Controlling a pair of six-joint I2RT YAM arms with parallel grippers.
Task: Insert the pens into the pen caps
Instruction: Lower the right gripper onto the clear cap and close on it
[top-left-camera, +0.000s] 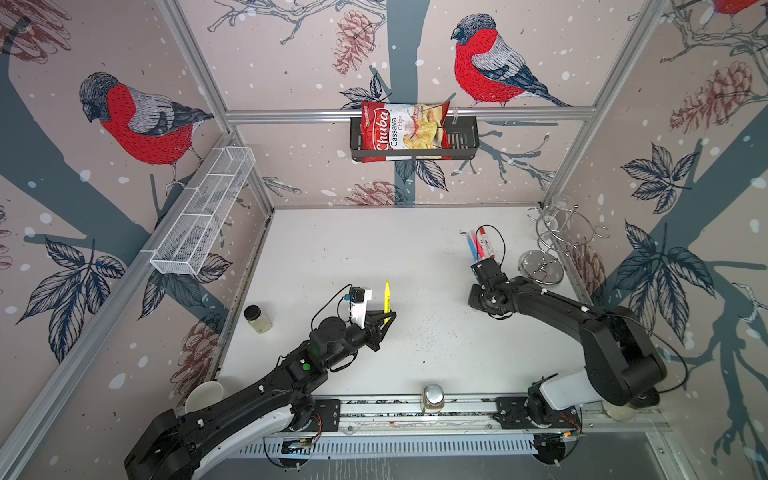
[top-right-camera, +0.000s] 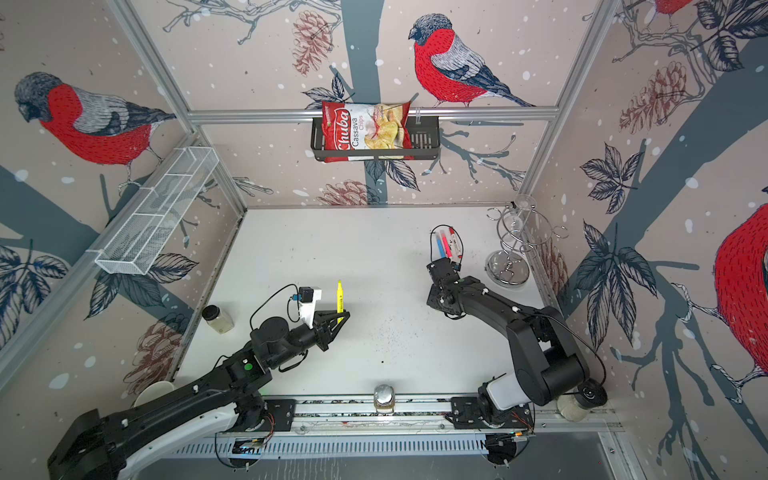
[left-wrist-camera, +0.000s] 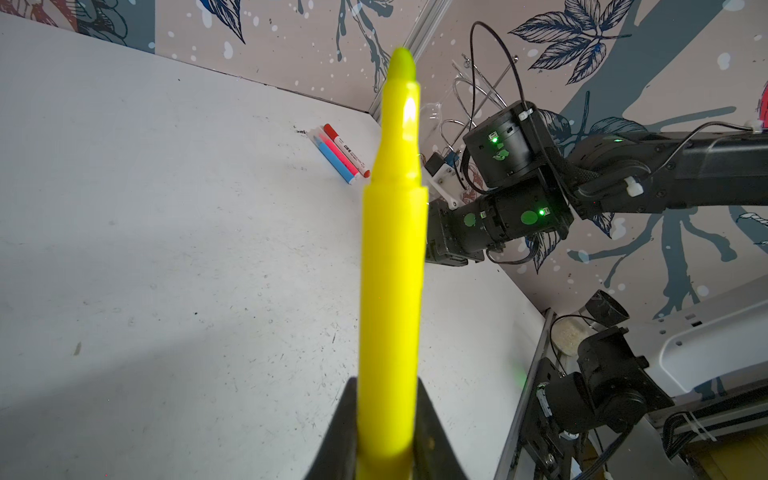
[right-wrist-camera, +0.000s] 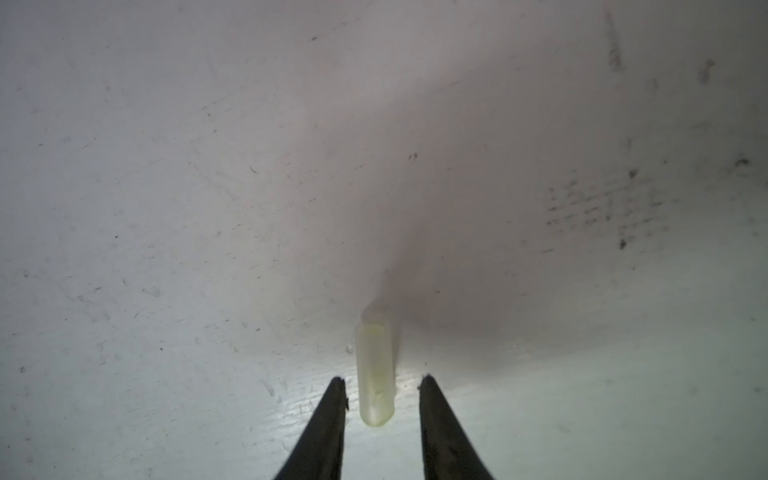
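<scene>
A yellow pen (top-left-camera: 387, 296) (top-right-camera: 340, 296) (left-wrist-camera: 392, 257) stands tip-up above the middle of the table, its lower barrel pinched in my left gripper (top-left-camera: 390, 316) (left-wrist-camera: 388, 415), which is shut on it. A translucent whitish pen cap (right-wrist-camera: 375, 374) lies on the white table. The tips of my right gripper (right-wrist-camera: 382, 379) stand on either side of it with a small gap on each side, so the gripper is open. In both top views the right wrist (top-left-camera: 485, 272) hides this cap. Blue (top-left-camera: 471, 246), pink (top-left-camera: 478, 245) and white (top-left-camera: 487, 245) pens lie side by side just beyond the wrist.
A black-lidded jar (top-left-camera: 257, 319) stands at the table's left edge and a metal-lidded jar (top-left-camera: 433, 400) on the front rail. A wire glass rack (top-left-camera: 547, 249) fills the back right corner. A paper cup (top-left-camera: 203, 395) sits at the front left.
</scene>
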